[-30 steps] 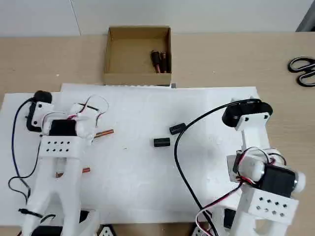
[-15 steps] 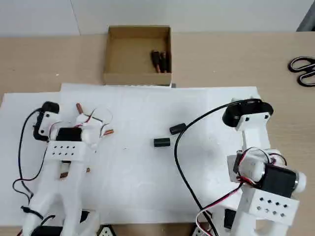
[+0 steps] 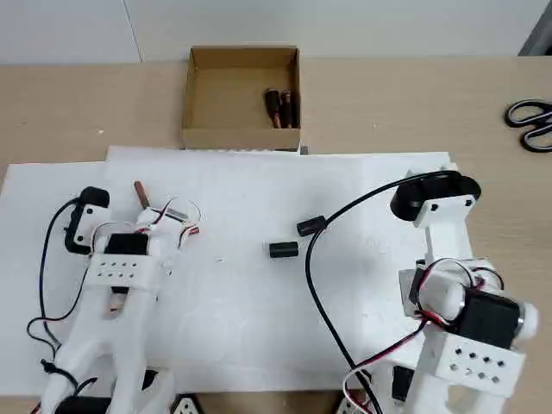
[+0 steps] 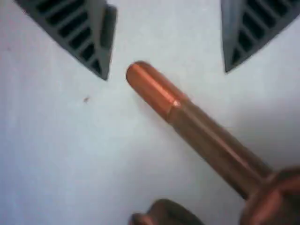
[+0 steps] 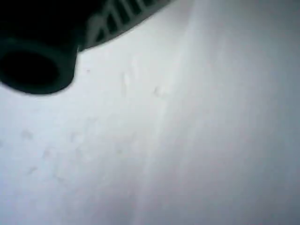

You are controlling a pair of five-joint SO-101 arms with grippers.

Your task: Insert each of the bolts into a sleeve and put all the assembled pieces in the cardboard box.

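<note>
Finished pieces lay in the cardboard box. Two sleeves and some bolts remained. The left fingers stood wide open around one bolt, holding nothing.

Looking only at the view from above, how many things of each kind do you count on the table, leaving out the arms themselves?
Loose black sleeves: 2
Bare copper bolts, as far as they show: 3
Cardboard box: 1
Assembled pieces inside it, as it seems: 2
Scissors: 1
Total: 9
</note>
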